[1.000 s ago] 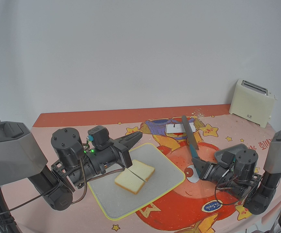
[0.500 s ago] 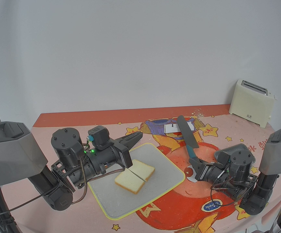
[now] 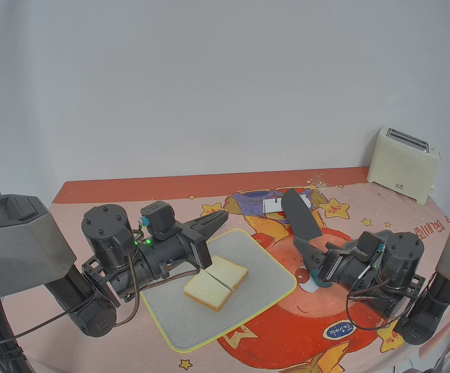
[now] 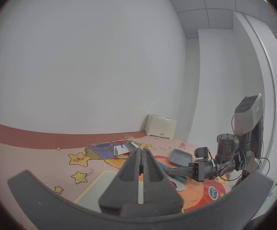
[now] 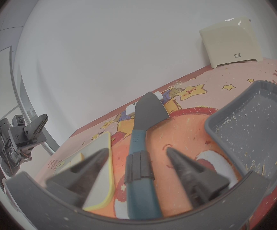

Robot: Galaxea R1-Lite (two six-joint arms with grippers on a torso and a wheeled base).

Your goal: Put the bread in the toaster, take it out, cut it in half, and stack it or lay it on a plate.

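A slice of bread [image 3: 216, 282] lies on the grey, yellow-rimmed cutting board [image 3: 266, 275], with a cut line across it splitting it into two halves that still touch. My left gripper [image 3: 224, 216] is shut and empty, hanging over the board's far left corner just behind the bread. A knife [image 3: 300, 214] with a dark blade and teal handle [image 5: 138, 176] lies to the right of the board. My right gripper [image 5: 136, 150] is open, one finger on each side of the handle. The cream toaster [image 3: 404, 164] stands at the far right corner.
A grey tray [image 5: 256, 125] dusted with crumbs sits on the table beside my right gripper. A small white card [image 3: 274, 204] lies under the tip end of the knife blade. The table's front edge is close below the board.
My right gripper has opened and let go of the knife handle. The blade has dropped from edge-up to lying flat, and the right arm has shifted slightly right. The left arm and bread are unmoved.
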